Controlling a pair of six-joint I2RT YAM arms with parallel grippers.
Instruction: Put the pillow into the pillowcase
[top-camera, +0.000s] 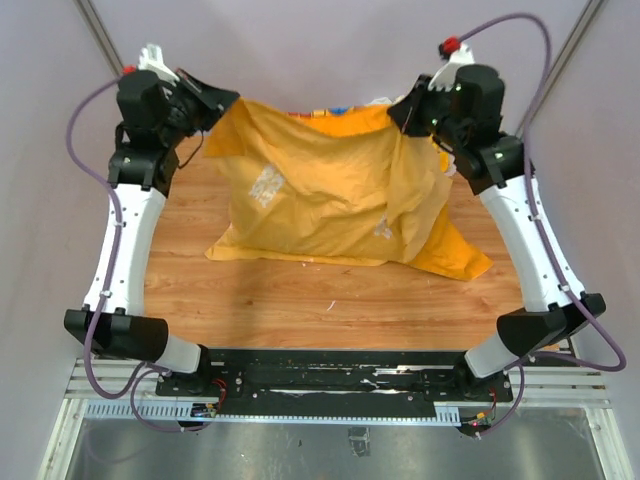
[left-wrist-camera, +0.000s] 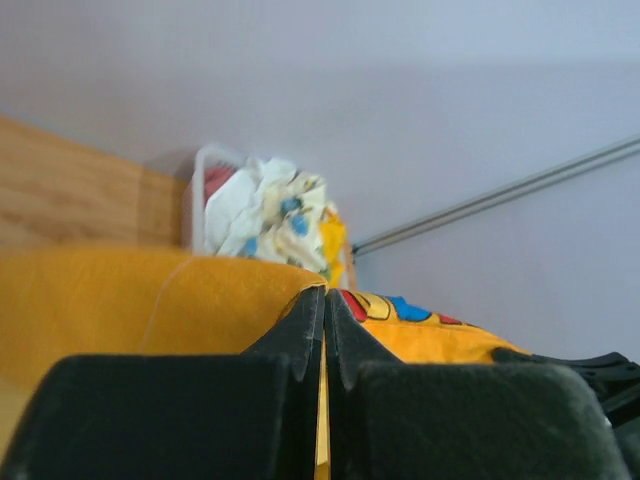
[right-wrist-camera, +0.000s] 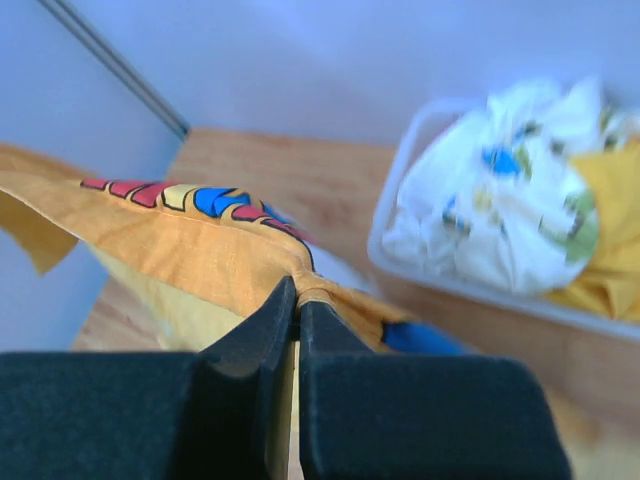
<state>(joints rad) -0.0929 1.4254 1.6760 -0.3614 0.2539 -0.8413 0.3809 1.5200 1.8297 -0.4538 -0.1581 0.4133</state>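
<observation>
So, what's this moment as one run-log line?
left hand: shut on pillowcase | right hand: shut on pillowcase | top corners lifted, bottom on table

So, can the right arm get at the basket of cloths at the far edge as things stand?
Probably not yet. The right gripper is shut on a corner of the pillowcase and holds it up, so it isn't free. The white basket lies close beyond it, with nothing between.

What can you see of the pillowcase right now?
The pillowcase is orange-yellow cloth, thin and creased, with red, yellow and blue letters near its top edge. It hangs spread between the left gripper and the right gripper, each shut on an upper corner, while its lower edge lies spread out on the wooden table.
</observation>
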